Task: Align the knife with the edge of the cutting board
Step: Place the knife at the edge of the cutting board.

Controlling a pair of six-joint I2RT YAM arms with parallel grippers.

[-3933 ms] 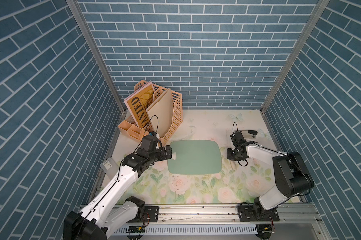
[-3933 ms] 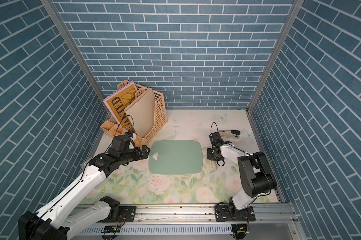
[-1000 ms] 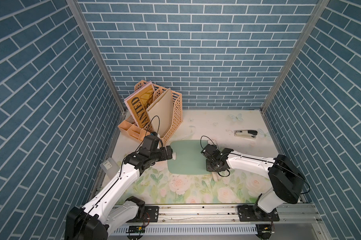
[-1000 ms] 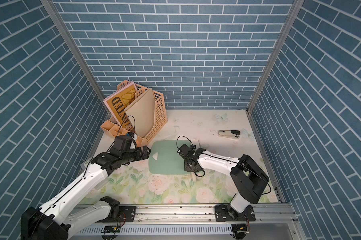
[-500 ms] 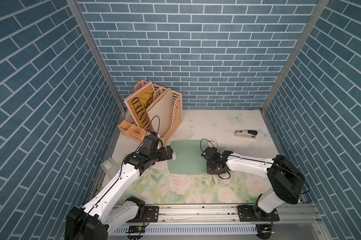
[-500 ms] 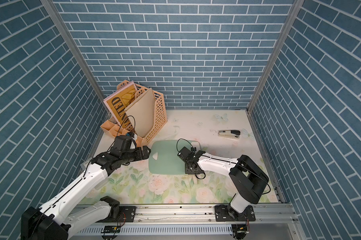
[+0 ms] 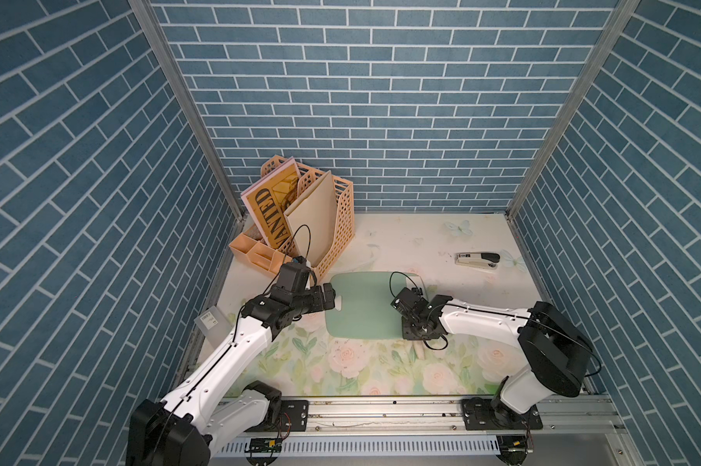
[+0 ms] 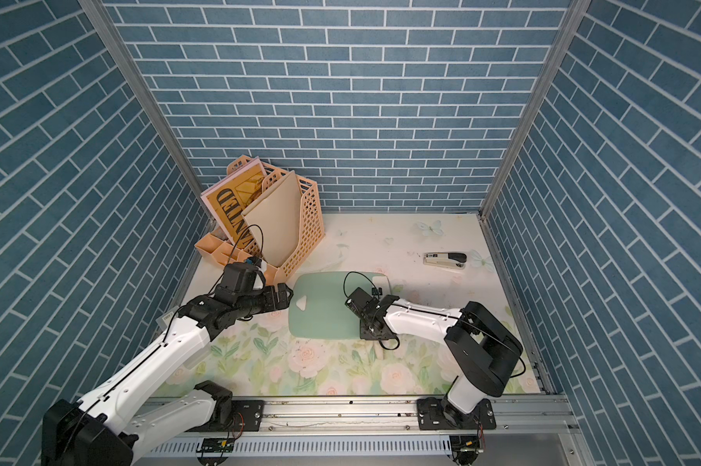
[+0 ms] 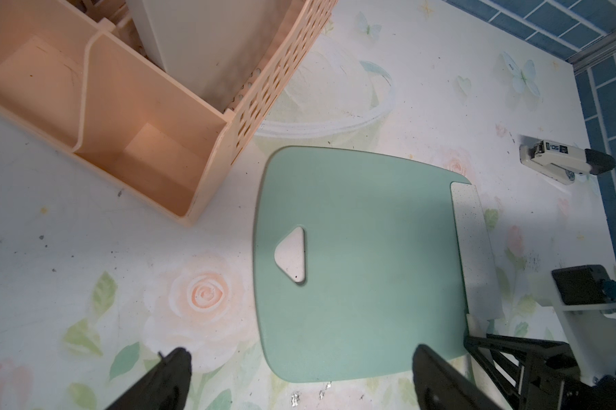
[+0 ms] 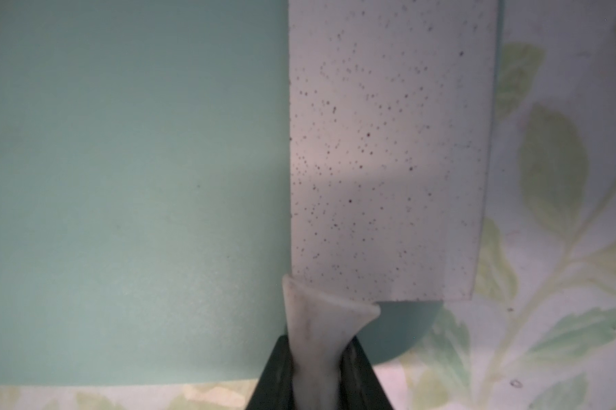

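Observation:
The mint-green cutting board [image 7: 361, 310] [image 8: 324, 314] [image 9: 356, 255] lies flat in mid-table, its triangular hole toward my left arm. The knife [image 10: 388, 142] rests on the board with its speckled pale blade [image 9: 473, 248] lying along the short edge away from the hole. My right gripper [image 10: 317, 355] [image 7: 419, 335] is shut on the knife's cream handle at the board's near right corner. In both top views the arm hides most of the blade; only its far corner [image 7: 415, 279] shows. My left gripper [image 9: 301, 351] [image 7: 329, 300] hovers open over the hole end, holding nothing.
A peach file organiser [image 7: 320, 226] [image 9: 150, 142] with a book and folders stands at the back left, close to the board's far left corner. A stapler [image 7: 477, 259] [image 8: 445, 259] [image 9: 565, 163] lies at the back right. A small clear box [image 7: 209, 322] sits by the left wall.
My right gripper has come from right of the board to its right edge with the knife, then drifted slightly toward the front. The left arm has stayed put.

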